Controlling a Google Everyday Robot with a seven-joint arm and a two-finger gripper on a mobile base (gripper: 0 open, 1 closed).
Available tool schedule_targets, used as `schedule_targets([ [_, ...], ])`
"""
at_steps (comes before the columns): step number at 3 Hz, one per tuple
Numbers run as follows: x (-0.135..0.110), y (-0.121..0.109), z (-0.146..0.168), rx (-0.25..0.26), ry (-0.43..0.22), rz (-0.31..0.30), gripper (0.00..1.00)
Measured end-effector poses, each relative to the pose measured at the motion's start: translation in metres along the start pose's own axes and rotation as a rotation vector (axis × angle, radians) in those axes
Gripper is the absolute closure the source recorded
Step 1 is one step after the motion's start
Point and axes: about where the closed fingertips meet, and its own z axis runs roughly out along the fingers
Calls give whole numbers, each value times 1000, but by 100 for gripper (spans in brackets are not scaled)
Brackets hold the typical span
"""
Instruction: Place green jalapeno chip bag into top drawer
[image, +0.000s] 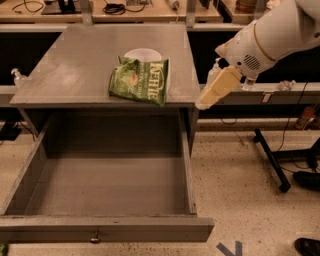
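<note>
The crinkled green foil jalapeno chip bag with white "KETTLE" lettering (140, 81) lies flat on the grey table (70, 65), close to its front edge and slightly overhanging it. A round white bowl (143, 53) sits at the bag's 12 o'clock, partly hidden behind it and seemingly touching. The wide grey top drawer (125, 231) stands open at the bag's 6 o'clock, with a small round metal knob (94, 240) on its front. My cream-coloured right gripper hangs at the bag's 3 o'clock, just off the table's right edge and apart from the bag; it is open.
</note>
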Motion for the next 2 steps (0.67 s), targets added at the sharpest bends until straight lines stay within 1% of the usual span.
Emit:
schedule_targets([
  [1,-23,-5,33,-3,-203,14,0],
  [2,-33,-5,66,-21,-303,39,0],
])
